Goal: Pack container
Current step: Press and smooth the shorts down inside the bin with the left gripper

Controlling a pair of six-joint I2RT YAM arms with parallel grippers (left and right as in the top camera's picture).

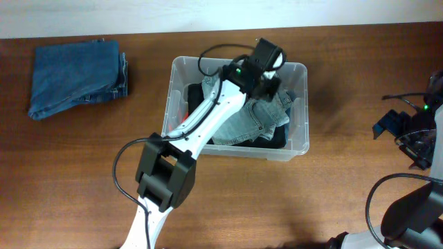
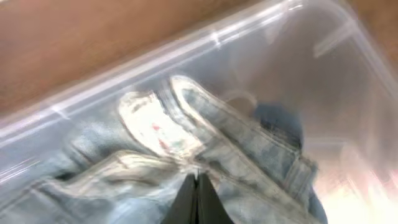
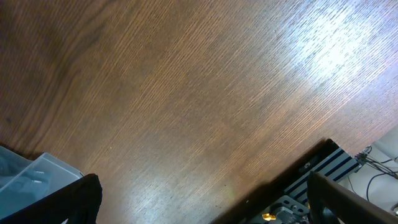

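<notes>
Left wrist view: left gripper [image 2: 196, 198], jaws together, is above the jeans [image 2: 236, 143] inside the container [image 2: 348, 56]; hold unclear. Right gripper [image 3: 202, 186] gapes, empty.

Jeans [image 1: 257, 119] in the container [image 1: 302, 131], folded denim [image 1: 76, 77] well apart leftward.

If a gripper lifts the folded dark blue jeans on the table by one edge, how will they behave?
The jeans are soft denim, so they would probably droop and unfold. Several folded layers suggest some weight. They will hardly roll or break.
</notes>
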